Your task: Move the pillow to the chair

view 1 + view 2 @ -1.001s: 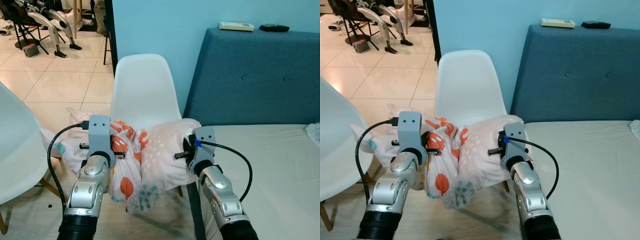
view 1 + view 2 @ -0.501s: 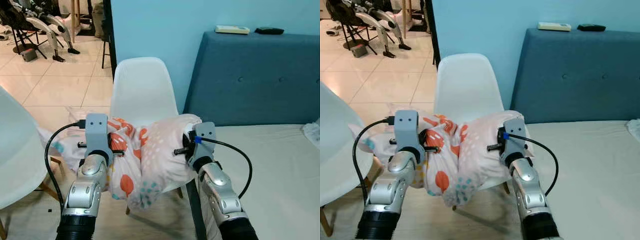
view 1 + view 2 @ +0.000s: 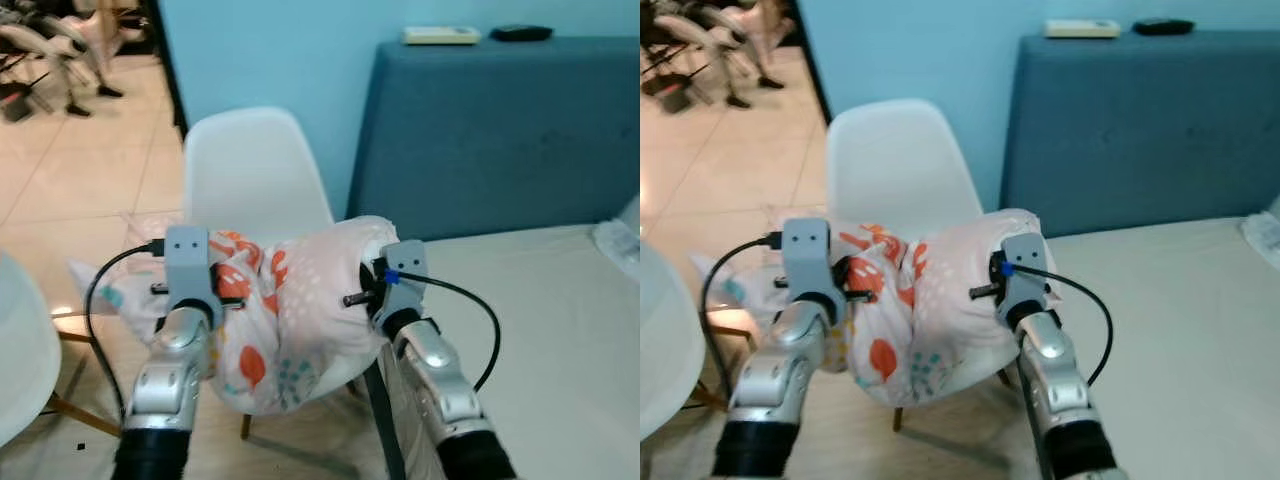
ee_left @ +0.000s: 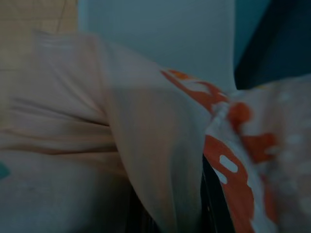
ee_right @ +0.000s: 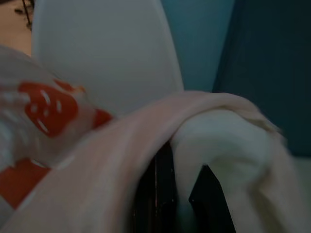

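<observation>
Pink pillow (image 3: 300, 300) bunched between both end effectors.

Pillow (image 3: 290, 310): carried further forward, now bunched over the front edge of the white chair (image 3: 255, 170) seat.
Left gripper (image 3: 215, 290): has moved forward with the pillow's left end.
Right gripper (image 3: 375, 285): has advanced likewise, clamped on the right end.
Camera: swung right; sharpness lost to blur.

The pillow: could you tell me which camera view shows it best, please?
The left eye view: the whole pillow hangs bunched between the left gripper and right gripper, before the white chair. The right eye view shows much the same; both wrist views give dim, blurred fabric close-ups.
</observation>
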### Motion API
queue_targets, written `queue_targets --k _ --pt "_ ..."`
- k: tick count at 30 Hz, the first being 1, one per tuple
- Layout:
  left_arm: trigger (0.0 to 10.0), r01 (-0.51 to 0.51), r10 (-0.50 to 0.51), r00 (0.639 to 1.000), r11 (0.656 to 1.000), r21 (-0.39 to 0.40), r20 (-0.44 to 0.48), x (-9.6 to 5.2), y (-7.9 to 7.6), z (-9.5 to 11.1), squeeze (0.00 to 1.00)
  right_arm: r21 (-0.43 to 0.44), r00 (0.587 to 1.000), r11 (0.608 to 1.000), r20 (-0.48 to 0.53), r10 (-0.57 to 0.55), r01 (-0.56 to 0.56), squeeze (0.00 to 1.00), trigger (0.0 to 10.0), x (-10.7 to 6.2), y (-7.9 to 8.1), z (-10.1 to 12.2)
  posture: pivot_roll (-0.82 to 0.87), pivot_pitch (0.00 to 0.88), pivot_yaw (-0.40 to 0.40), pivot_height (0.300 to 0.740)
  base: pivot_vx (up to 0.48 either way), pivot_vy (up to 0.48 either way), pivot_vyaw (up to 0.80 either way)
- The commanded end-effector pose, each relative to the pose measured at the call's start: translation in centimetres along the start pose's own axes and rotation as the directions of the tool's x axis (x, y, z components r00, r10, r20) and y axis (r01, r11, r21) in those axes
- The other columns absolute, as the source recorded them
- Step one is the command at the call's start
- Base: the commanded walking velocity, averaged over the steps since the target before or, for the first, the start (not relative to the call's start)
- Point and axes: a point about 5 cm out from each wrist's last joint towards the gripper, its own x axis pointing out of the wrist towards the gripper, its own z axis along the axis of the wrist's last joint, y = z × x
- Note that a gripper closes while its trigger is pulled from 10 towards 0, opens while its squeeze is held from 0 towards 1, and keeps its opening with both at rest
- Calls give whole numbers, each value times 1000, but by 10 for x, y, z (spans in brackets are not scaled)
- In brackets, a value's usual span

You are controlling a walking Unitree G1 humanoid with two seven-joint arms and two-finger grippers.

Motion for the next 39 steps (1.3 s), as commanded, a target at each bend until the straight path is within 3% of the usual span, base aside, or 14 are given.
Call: queue_targets --k 1,6,8,22,31,36,39 --pt "10000 2 -2 997 1000 3 72 -1 2 14 0 -21 995 997 58 82 -81 0 10000 5 20 10 51 86 -27 730 382 0 0" --pt "10000 3 -3 997 1000 2 75 -1 2 15 0 -20 994 996 61 88 -87 0 10000 5 22 10 53 83 -27 730 388 0 675" --pt "10000 2 -3 997 1000 3 75 -1 2 15 0 48 995 996 66 72 -76 0 10000 5 21 10 54 85 -28 730 379 0 0" --pt "10000 -3 3 997 1000 1 76 -2 3 15 0 20 994 996 56 89 -90 0 10000 4 22 7 56 89 -31 730 362 0 0" --pt "10000 -15 14 997 1000 10 76 -3 3 14 0 21 994 995 52 92 -93 0 10000 3 21 7 52 94 -28 730 0 0 0" --pt "10000 -2 -3 999 996 88 54 -1 -1 12 0 22 995 996 53 90 -91 0 10000 3 21 7 52 95 -24 730 0 -192 0" --pt "10000 -26 25 999 999 23 46 -1 1 10 0 21 995 995 51 91 -93 0 10000 2 21 6 49 96 -22 730 0 -320 0"
